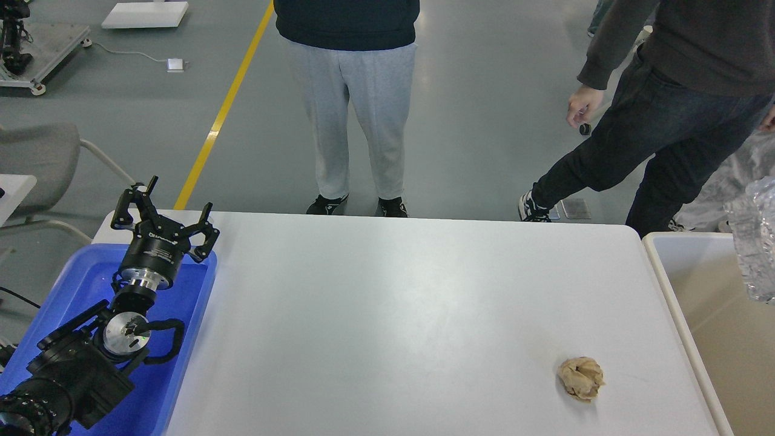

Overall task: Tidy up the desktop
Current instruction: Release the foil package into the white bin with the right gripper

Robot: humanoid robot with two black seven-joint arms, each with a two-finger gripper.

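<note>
A: Head view shows the bench point(387, 290), a wide white top, nearly bare. One crumpled tan paper ball point(581, 378) lies on it at about 4 o'clock, near the right edge.

B: And the bins?

A: A blue tray point(181, 339) sits at 9 o'clock, a beige bin point(678, 266) with a cream rim at 3 o'clock, just beside the bench. A piece of clear crinkled plastic point(757, 242) shows at the frame's right edge over that bin; I cannot tell what holds it.

B: Grippers?

A: The left gripper point(163, 212) hovers above the tray's far corner at 10 o'clock, fingers spread wide, holding nothing. The right gripper is not in view.

B: So how should the pick go?

A: My judgement: the ball is well apart from the left arm and close to the beige bin, so the right arm suits it. Come down from above, straddle the ball with the fingers wide, close gently since crumpled paper gives, lift clear of the rim, then release inside.

B: Risks?

A: Nudging the light ball away before closing.
</note>
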